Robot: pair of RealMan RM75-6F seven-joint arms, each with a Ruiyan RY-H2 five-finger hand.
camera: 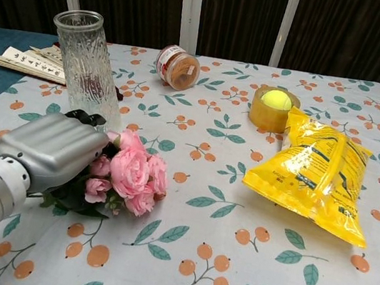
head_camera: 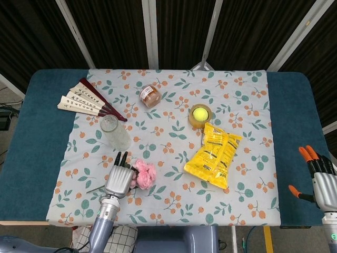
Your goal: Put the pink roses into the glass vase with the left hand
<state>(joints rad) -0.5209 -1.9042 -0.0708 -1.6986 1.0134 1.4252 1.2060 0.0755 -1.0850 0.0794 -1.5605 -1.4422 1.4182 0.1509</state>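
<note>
The pink roses [head_camera: 145, 174] [camera: 129, 173] lie on the floral cloth near the table's front left, blooms pointing right. My left hand [head_camera: 119, 178] [camera: 49, 153] covers their green stems and leaves, with its fingers curled around the bunch, gripping it. The blooms look tipped up a little off the cloth. The glass vase [head_camera: 115, 133] [camera: 86, 68] stands upright and empty just behind the hand, a short gap away. My right hand [head_camera: 320, 178] hangs over the table's right front corner with its fingers apart and nothing in it; only the head view shows it.
A folded fan [head_camera: 87, 100] [camera: 25, 62] lies at the back left. A tipped jar [head_camera: 149, 96] [camera: 175, 66] is behind the vase. A tape roll holding a tennis ball [head_camera: 200, 115] [camera: 274, 107] and a yellow snack bag [head_camera: 213, 155] [camera: 315, 177] sit right of centre.
</note>
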